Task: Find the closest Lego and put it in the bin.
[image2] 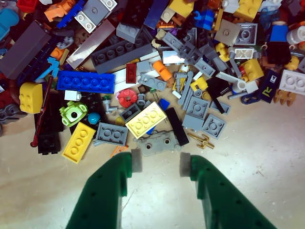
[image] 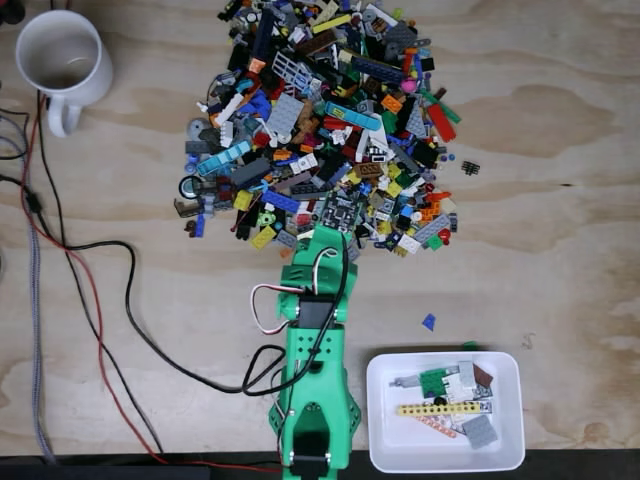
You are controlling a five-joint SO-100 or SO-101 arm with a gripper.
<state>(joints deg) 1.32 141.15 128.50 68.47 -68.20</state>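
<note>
- Wrist view: the green two-finger gripper (image2: 157, 162) is held spread and empty, just short of a grey rounded Lego plate (image2: 158, 142) whose long axis runs left-right.
- Fixed view: the shallow white rectangular plastic bin (image: 505, 456) is seen lower right, long axis left-right, beside the green arm (image: 315, 380).

The green arm (image: 315, 360) stretches up the fixed view from the table's near edge. In the wrist view its hand (image2: 158, 162) hangs with fingers (image2: 136, 161) parted, holding nothing.
</note>
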